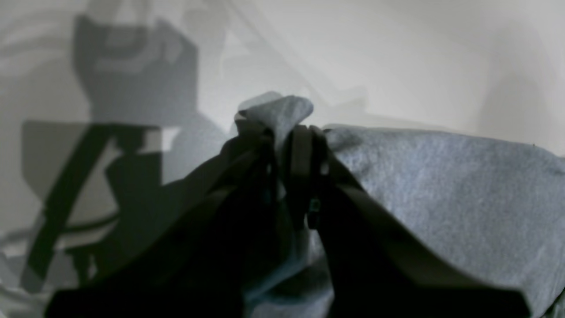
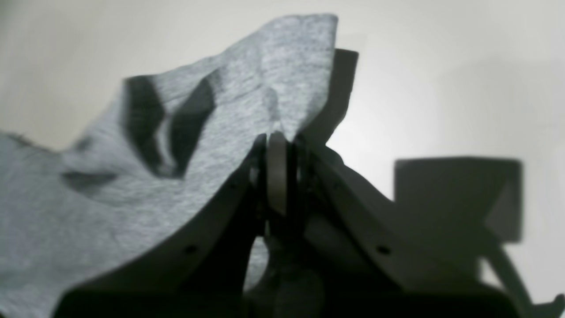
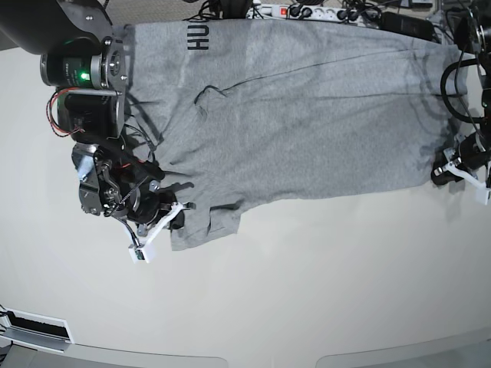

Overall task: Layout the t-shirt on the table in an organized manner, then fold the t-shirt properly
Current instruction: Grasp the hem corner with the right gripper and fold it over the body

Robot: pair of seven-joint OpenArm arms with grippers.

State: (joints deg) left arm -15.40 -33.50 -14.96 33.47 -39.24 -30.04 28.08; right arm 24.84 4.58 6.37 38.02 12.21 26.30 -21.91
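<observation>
The heather-grey t-shirt (image 3: 307,115) is spread wide across the far part of the white table (image 3: 307,291), with black letters (image 3: 198,36) near its far left corner. My right gripper (image 3: 175,215) is shut on the shirt's near left part, next to a sleeve (image 3: 207,226). In the right wrist view its jaws (image 2: 278,139) pinch a raised fold of t-shirt (image 2: 247,88). At the shirt's right edge my left gripper (image 3: 447,170) is shut; the left wrist view shows the gripper (image 1: 287,130) clamped on a bunch of t-shirt (image 1: 441,190).
Cables and a power strip (image 3: 307,11) run along the table's far edge behind the shirt. The right arm's motor housing with a green light (image 3: 77,73) stands at the far left. The table's curved front edge (image 3: 253,356) runs along the bottom.
</observation>
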